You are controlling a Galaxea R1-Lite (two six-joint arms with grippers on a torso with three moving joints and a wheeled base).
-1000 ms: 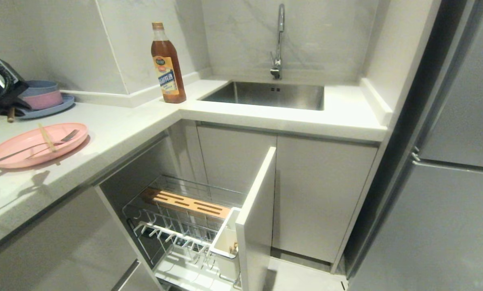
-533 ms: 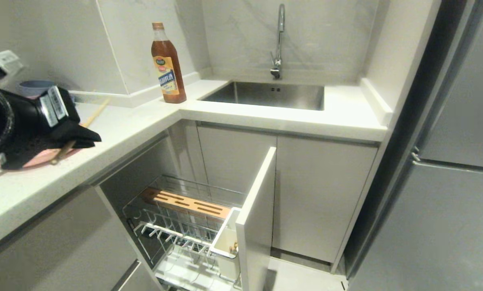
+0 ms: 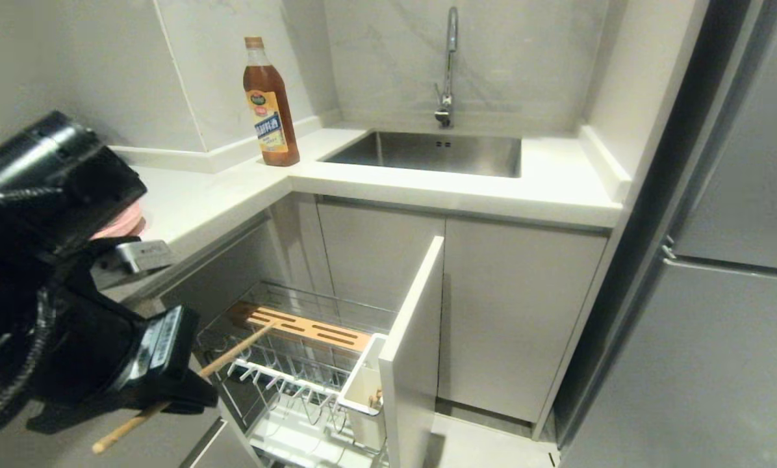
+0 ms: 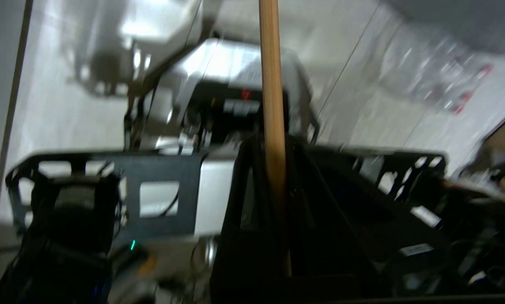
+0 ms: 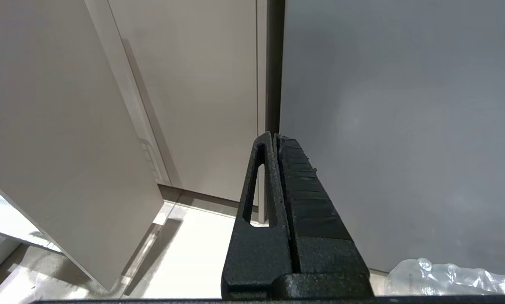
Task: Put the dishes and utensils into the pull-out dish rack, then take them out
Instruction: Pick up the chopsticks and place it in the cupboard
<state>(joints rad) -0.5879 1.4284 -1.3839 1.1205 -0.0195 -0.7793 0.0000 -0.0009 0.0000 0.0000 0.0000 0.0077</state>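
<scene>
Pale marble-look walls (image 3: 375, 58) are meeting a white countertop (image 3: 427, 185); tall grey panels (image 3: 720, 325), perhaps a fridge, are standing alongside.

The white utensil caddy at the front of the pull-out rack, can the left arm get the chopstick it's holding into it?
Probably yes. The left pincer is shut on the pale wooden chopstick above the open chrome wire rack, and the white utensil caddy looks open-topped and unblocked.

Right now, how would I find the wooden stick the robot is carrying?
Look below the white counter at the pulled-out dish rack. At its left edge hangs the black left gripper, shut on a pale wooden chopstick. It is the only loose stick there, slanting up towards the rack's slotted wooden strip.
</scene>
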